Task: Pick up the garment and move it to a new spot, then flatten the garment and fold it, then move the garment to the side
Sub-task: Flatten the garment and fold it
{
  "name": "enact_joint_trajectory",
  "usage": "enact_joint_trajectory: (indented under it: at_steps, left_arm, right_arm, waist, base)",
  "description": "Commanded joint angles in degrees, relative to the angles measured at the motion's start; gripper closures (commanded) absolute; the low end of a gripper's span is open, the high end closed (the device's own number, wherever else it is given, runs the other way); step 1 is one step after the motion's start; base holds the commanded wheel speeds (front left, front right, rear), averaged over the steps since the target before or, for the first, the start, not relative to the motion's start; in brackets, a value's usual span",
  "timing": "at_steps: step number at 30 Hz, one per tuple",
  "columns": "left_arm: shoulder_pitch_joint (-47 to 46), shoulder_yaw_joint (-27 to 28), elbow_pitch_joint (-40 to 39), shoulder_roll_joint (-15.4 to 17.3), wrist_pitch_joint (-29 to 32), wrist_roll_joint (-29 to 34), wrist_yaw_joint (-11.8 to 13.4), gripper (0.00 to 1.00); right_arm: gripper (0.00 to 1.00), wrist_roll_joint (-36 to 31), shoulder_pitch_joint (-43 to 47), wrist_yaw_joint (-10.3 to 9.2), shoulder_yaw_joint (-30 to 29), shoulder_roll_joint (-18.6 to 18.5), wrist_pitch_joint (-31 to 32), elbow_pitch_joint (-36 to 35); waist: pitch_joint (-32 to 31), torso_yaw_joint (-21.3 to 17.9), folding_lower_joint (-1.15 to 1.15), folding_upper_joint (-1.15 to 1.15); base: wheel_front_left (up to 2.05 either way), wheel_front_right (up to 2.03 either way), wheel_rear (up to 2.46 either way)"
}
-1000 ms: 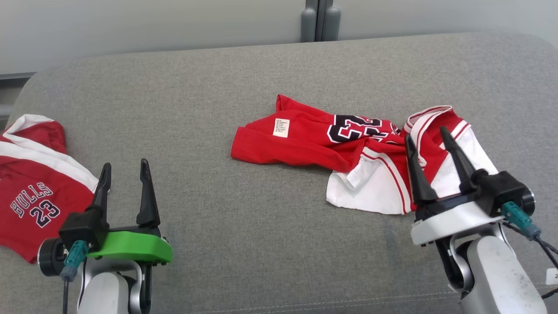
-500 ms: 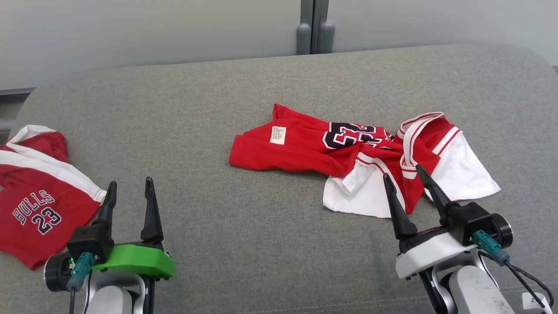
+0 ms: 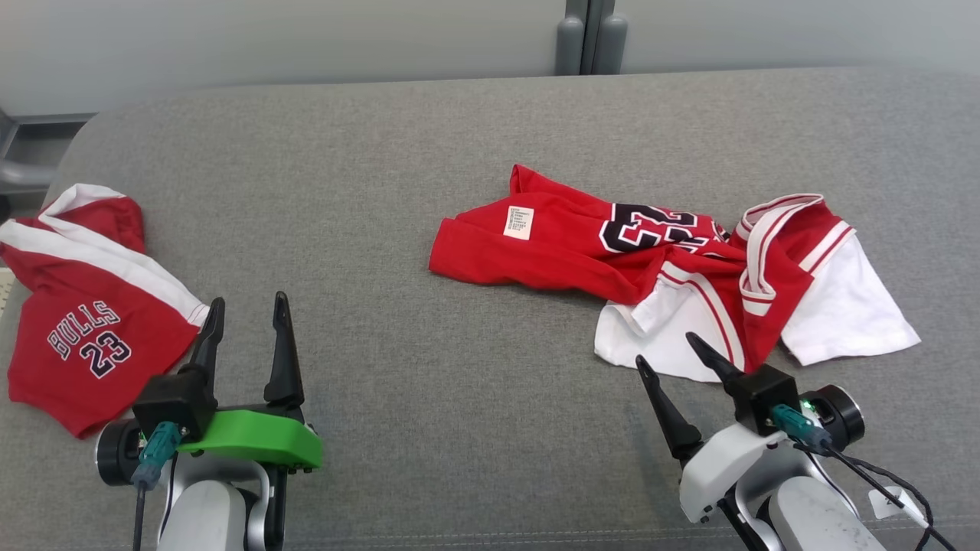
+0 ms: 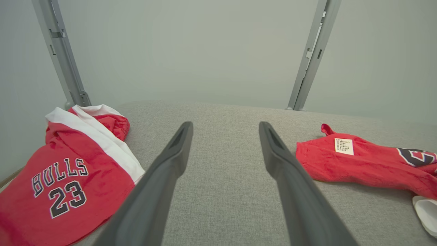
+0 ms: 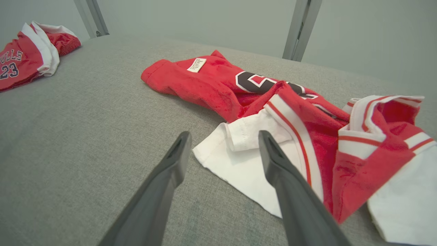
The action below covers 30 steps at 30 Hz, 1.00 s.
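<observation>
Two garments (image 3: 582,245) (image 3: 84,321), two end effectors (image 3: 249,300) (image 3: 664,347)

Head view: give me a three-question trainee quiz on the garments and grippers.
1. True or false: the right gripper is shut on the crumpled garment.
2. The BULLS garment lies nearest: A) the left gripper B) the right gripper C) both equally.
3. What small white thing sits on the crumpled garment's red part?
Key: 1 false, it is open and holds nothing. 2 A. 3 a label.
</observation>
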Motion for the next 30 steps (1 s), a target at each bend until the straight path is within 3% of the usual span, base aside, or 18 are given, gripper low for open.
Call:
enact_joint_trajectory:
  at_steps: [1, 17, 18, 19, 20, 25, 30]
  left_arm:
    - [-1.5, -0.4, 0.0, -0.2, -0.2, -0.2, -0.2, 0.00]
    - [-4.6, -1.7, -0.1, -0.9, -0.2, -0.4, 0.2, 0.00]
    - [-4.8, -1.7, 0.0, -0.9, -0.2, -0.4, 0.2, 0.00]
    - [-4.9, -1.8, 0.0, -1.0, -0.2, -0.5, 0.2, 0.00]
    - [-5.0, -1.9, 0.1, -1.0, -0.2, -0.5, 0.2, 0.00]
    - [-5.5, -1.6, 0.0, -1.0, -0.2, -0.4, 0.4, 0.00]
    - [-5.4, -1.1, -0.2, -1.0, -0.2, 0.1, 0.3, 0.00]
  right_arm:
    - [0.00, 0.1, -1.3, -0.02, 1.6, -1.1, 0.9, 1.7]
    - [0.00, -0.6, -11.7, -0.03, 9.8, -4.8, 1.4, 16.6]
    - [0.08, -0.6, -12.2, -0.03, 10.0, -4.8, 1.4, 17.8]
    - [0.60, -0.6, -12.6, -0.03, 10.2, -4.8, 1.4, 18.9]
    - [1.00, -0.6, -13.0, -0.04, 10.3, -4.8, 1.2, 19.8]
    - [1.00, 0.7, -13.4, -0.07, 8.5, -4.5, -0.2, 22.1]
    - [1.00, 4.3, -11.9, -0.07, 5.0, -4.0, -2.1, 18.9]
  waist:
    - [1.9, 1.9, 0.00, 0.00]
    - [7.8, 5.8, 0.00, 0.00]
    - [8.0, 5.9, 0.00, 0.00]
    - [8.2, 6.0, 0.00, 0.00]
    - [8.3, 6.0, 0.00, 0.00]
    - [8.8, 5.3, 0.00, 0.00]
    - [8.7, 3.2, 0.00, 0.00]
  base:
    - [0.00, 0.00, 0.00]
    - [0.00, 0.00, 0.00]
    - [0.00, 0.00, 0.00]
    - [0.00, 0.00, 0.00]
    - [0.00, 0.00, 0.00]
    - [0.00, 0.00, 0.00]
    - [0.00, 0.00, 0.00]
